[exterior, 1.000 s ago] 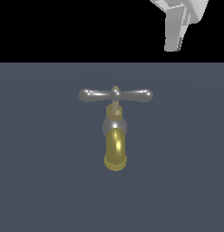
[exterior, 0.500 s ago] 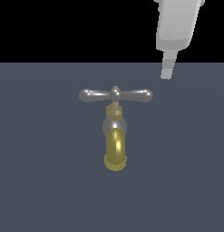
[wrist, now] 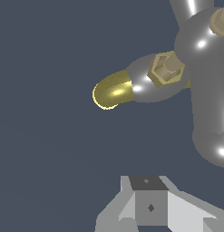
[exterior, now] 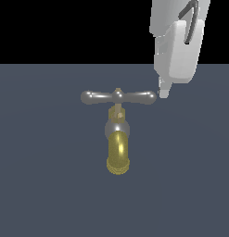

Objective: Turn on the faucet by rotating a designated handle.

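A flat slate-grey surface [exterior: 41,185] fills most of what I see in the exterior view, running up to a straight edge with plain black behind it. Coming down from about one o'clock is the pale grey arm [exterior: 178,41], the biggest object here, with a dark cable looped at its side. Its gripper [exterior: 163,90] hangs just off the handle's end bulb at three o'clock from the hub; only one light fingertip shows, and I cannot tell how far the jaws stand apart or whether it touches the bulb, though nothing appears to be held. The faucet [exterior: 118,134] sits near the middle of the surface, its brass spout [exterior: 118,152] pointing toward six o'clock, ribbed mouth lowest, a silver-grey collar above it. The handle [exterior: 118,97] lies crosswise on top, its long axis running nine to three, two tapered silver arms meeting at a small silver hub [exterior: 117,95].
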